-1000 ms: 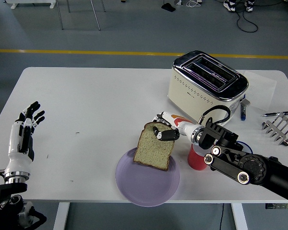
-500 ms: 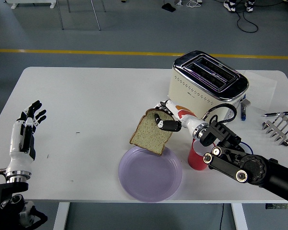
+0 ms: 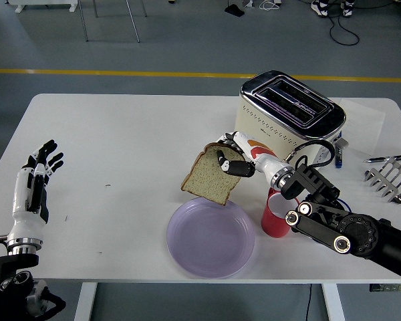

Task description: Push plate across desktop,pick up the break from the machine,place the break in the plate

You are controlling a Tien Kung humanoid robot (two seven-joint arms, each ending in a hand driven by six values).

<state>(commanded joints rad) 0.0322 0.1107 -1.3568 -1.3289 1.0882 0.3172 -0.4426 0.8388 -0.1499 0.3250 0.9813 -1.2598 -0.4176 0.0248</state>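
Note:
My right hand (image 3: 228, 159) is shut on a slice of brown bread (image 3: 209, 176), holding it tilted in the air just above the far edge of the purple plate (image 3: 210, 238). The plate lies near the table's front edge, with nothing on it. Behind the hand stands the cream and chrome toaster (image 3: 288, 114), its slots showing no bread. My left hand (image 3: 37, 175) hovers at the table's left edge, fingers spread and holding nothing.
A red cup (image 3: 275, 215) stands right of the plate, under my right forearm. A metal toast rack (image 3: 389, 179) and a pen (image 3: 387, 158) lie at the far right. A blue-capped marker (image 3: 338, 154) lies beside the toaster.
The bread has risen from the plate and moved back toward the toaster with my right hand. The plate has slid slightly right. The left hand has stayed put.

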